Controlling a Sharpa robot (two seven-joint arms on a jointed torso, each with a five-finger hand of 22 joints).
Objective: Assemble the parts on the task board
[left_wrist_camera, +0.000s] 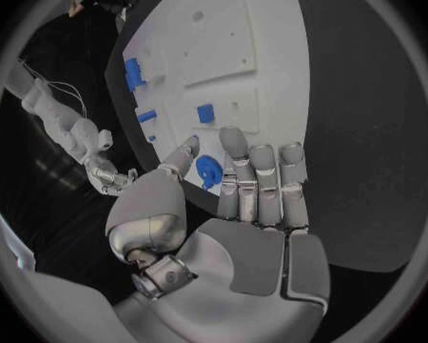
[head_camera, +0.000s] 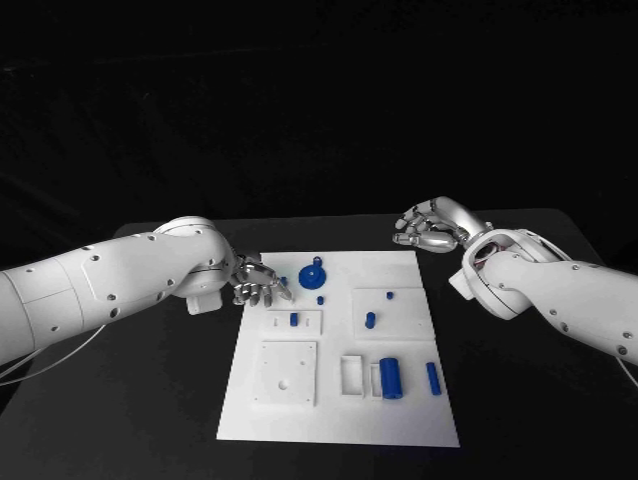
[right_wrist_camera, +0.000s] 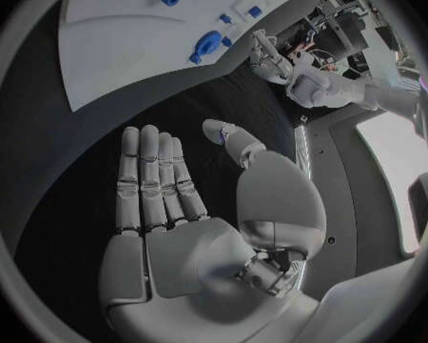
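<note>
Your left hand's fingers (left_wrist_camera: 262,183) are stretched out and apart, nothing between them, and they hang just over the far left corner of the task board (head_camera: 406,400), right beside the round blue part (head_camera: 313,277) with the lobed rim that lies flat there. Your left hand (head_camera: 257,289) is the one nearest the work. Your right hand (head_camera: 432,228) is off the board, over the bare surface (head_camera: 146,400) just past the board's far right corner, and its fingers (right_wrist_camera: 157,183) are flat, side by side and holding nothing too. Out across the board: a small blue peg (head_camera: 293,320) stands in a recessed block toward the left edge, another small blue piece (head_camera: 370,322) sits in the square block toward the right edge, with a tiny blue piece (head_camera: 388,295) just beyond it. Near the board's right near quarter, a blue cylinder (head_camera: 391,376) lies in an open tray and a slimmer blue rod (head_camera: 433,376) lies loose beside it. My read: you're early. Some pieces look seated, but the round part, the cylinder and the rod look unplaced, and neither hand has picked anything up.
</note>
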